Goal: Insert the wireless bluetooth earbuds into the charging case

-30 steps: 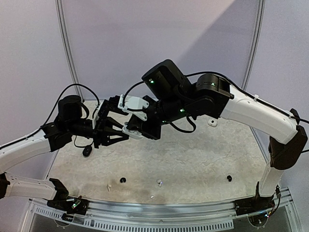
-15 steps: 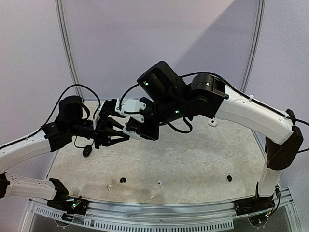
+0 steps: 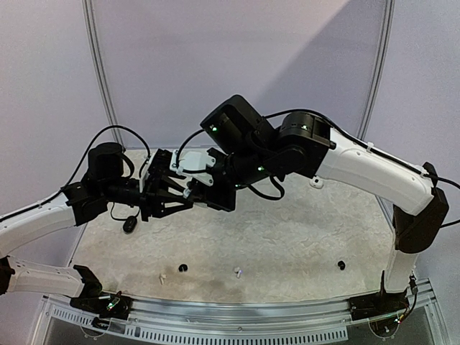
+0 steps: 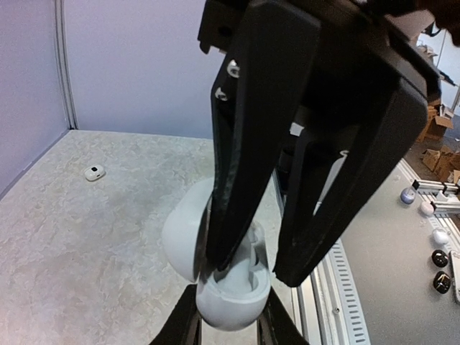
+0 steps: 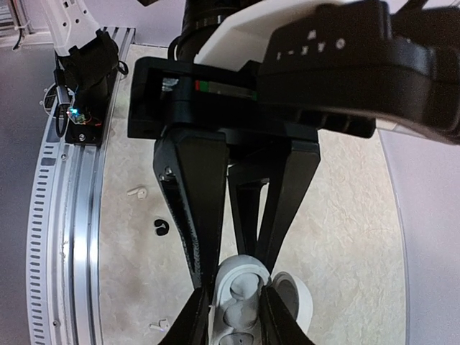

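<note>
Closest to me, along the front of the table [image 3: 287, 237], four earbuds lie loose and well apart: a white earbud [image 3: 162, 277] on the left, a black earbud [image 3: 182, 268] just beside it, a second white earbud [image 3: 236, 272] near the middle, and a second black earbud [image 3: 341, 265] off to the right. None of these is in a case.

Further in on the left, a black pebble-shaped case [image 3: 129, 224] sits on the table below my left arm.

Above the table, left of centre, the two arms meet nose to nose. My left gripper [image 4: 230, 327] is clamped tight on the lower half of the white charging case [image 4: 233, 302], one finger on each side. The case is held in the air with its lid [image 4: 180, 237] swung open to one side. My right gripper [image 5: 236, 320] comes in from the opposite direction with its fingers a little apart. From the left wrist, one tip sits at the mouth of the case by the hinge and the other just outside the shell. I cannot tell whether those fingers press on the case or only flank it, and I see nothing else between them. The right wrist looks into the open case at its moulded wells, and I cannot tell whether an earbud is seated there.

Farthest back on the right, a small white pebble-like item [image 3: 314, 182] rests on the table.
</note>
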`<state>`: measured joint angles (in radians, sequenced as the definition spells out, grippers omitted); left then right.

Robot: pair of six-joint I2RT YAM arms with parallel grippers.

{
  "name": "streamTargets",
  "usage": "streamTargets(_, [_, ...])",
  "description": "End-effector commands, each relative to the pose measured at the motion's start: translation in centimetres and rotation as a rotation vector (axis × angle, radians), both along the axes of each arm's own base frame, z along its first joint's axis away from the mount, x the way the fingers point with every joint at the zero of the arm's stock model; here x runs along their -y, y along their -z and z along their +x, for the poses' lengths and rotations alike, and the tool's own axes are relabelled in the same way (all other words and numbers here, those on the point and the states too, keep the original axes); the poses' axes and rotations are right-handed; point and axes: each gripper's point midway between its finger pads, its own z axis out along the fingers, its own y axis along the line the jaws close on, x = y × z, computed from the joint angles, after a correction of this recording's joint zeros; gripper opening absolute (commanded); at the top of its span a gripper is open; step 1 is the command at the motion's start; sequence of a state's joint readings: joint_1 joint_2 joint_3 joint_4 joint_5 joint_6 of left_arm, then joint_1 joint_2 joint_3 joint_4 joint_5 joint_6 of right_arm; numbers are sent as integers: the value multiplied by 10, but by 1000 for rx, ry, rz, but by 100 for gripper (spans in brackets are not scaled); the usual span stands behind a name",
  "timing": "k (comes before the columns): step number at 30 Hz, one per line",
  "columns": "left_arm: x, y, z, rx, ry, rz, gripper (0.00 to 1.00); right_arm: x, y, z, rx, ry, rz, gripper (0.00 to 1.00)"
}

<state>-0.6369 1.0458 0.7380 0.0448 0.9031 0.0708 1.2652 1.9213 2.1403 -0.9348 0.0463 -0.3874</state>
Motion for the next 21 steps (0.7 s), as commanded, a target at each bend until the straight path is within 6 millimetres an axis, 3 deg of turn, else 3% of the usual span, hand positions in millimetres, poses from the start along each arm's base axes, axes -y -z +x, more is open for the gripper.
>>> streamTargets(1, [4, -13, -7, 4, 30, -43, 0, -2, -10, 1, -13, 25, 39, 27])
streamTargets(7, [3, -5, -2, -61, -12, -34, 0, 0, -64, -3, -13, 37, 214, 30])
streamTargets(12, [2, 3, 3, -68, -49, -13, 0, 3, -112, -17, -41, -15, 401, 35])
streamTargets(14, [1, 6, 3, -54, -51, 0, 0, 8, -123, -16, -57, -4, 457, 35])
streamTargets(17, [-1, 4, 2, 49, -41, 17, 0, 21, -119, 13, -68, 147, 501, 35])
streamTargets(21, [-8, 2, 4, 232, -65, 54, 0, 38, -83, 59, -34, 433, 445, 35])
